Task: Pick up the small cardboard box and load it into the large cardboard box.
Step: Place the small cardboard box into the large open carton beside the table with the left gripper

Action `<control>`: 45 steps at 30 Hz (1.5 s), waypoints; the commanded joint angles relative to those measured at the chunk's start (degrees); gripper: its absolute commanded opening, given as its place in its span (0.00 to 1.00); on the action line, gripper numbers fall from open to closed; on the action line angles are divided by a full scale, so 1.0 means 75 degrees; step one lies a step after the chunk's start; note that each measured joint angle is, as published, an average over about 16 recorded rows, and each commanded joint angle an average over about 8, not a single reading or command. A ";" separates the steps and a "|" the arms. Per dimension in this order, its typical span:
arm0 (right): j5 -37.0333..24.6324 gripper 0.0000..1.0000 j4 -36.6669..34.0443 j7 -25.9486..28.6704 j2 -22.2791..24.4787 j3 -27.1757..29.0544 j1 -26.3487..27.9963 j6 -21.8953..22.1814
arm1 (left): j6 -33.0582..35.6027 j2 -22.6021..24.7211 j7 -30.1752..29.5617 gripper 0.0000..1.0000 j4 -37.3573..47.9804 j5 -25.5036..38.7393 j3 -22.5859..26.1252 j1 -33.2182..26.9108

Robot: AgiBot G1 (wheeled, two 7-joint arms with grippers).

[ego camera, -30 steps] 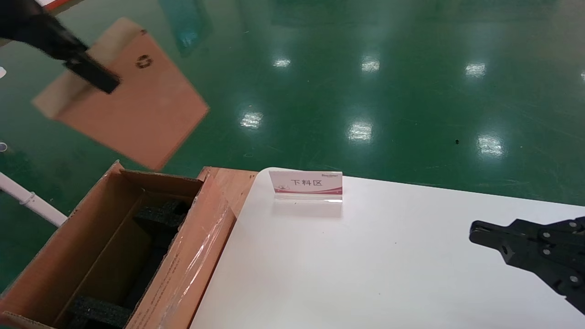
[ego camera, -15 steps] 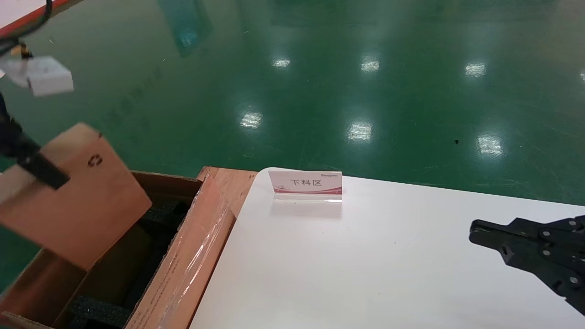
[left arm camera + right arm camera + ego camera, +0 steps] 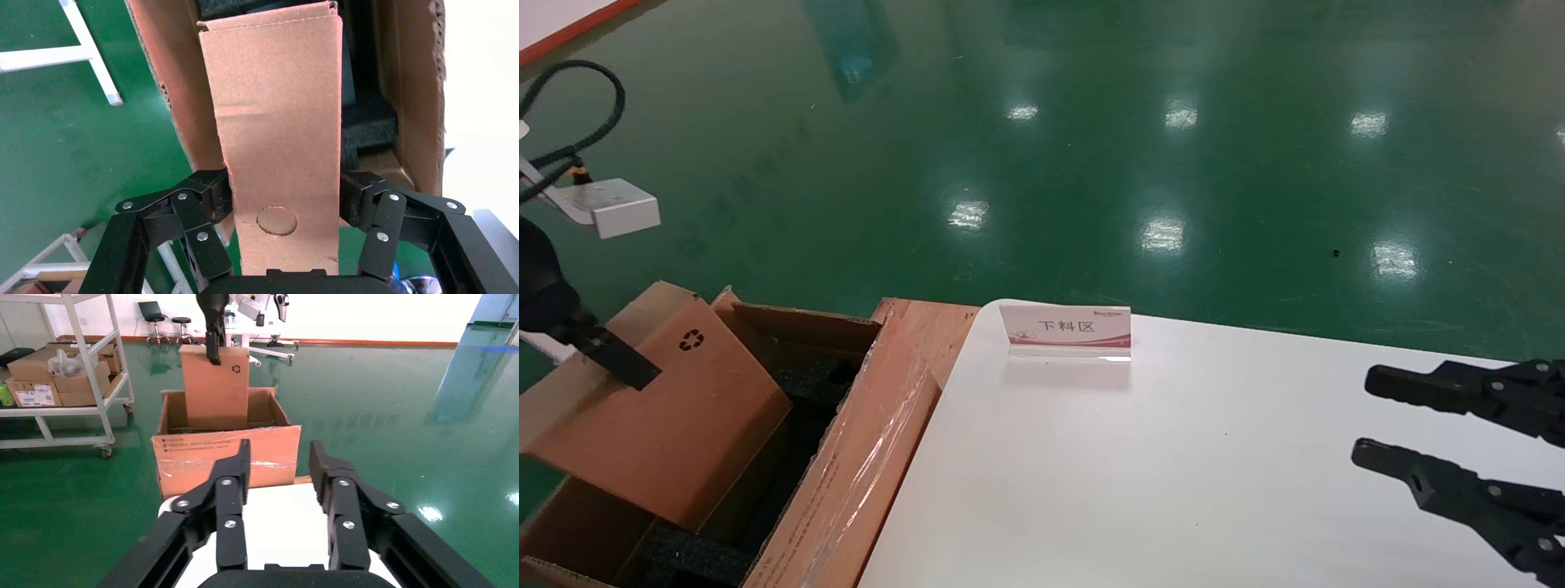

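Brown cardboard everywhere on the left side of the head view. Left hand (image 3: 284, 211) is clamped on the small box (image 3: 658, 408), one finger on each broad face, gripping it near the end with the round tab notch. That box hangs tilted over the big carton (image 3: 846, 457), its lower end already dipped past the carton's rim at the 9 o'clock end of the scene, recycling symbol facing up and out. From the left wrist view the small box (image 3: 275, 141) runs straight away from the hand, down into the carton (image 3: 416, 92), with black foam (image 3: 370, 128) showing past its far end and on its right. More foam (image 3: 695, 559) sits at the carton's near end in the head view, and the flap next to the bench (image 3: 1173, 490) has shiny clear tape on it.

Right hand (image 3: 1361, 416) sits at about 3 o'clock, high over the white bench, fingers only partly open and holding nothing. Its wrist view looks across at the carton (image 3: 226, 456) with the small box (image 3: 214, 386) standing up out of it, the left hand's finger pinching the top edge.

A little sign (image 3: 1065, 331) with red trim stands on the bench's far edge, around 12 o'clock, well apart from both hands. Green glossy floor (image 3: 1173, 122) beyond.
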 commanded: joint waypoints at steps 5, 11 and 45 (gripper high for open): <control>0.0002 1.00 0.0000 -0.0001 0.0001 -0.0003 0.0001 0.0001 | -0.0405 -0.0091 -0.0250 0.00 0.0074 -0.0042 0.0039 0.0470; 0.0004 1.00 0.0000 -0.0003 0.0002 -0.0006 0.0001 0.0002 | -0.0686 -0.0196 -0.0312 0.00 0.0236 -0.0023 0.0115 0.0951; 0.0014 1.00 0.0000 -0.0010 0.0009 -0.0021 0.0005 0.0009 | -0.2001 -0.0047 -0.0304 0.00 0.1374 0.0303 0.0265 0.2561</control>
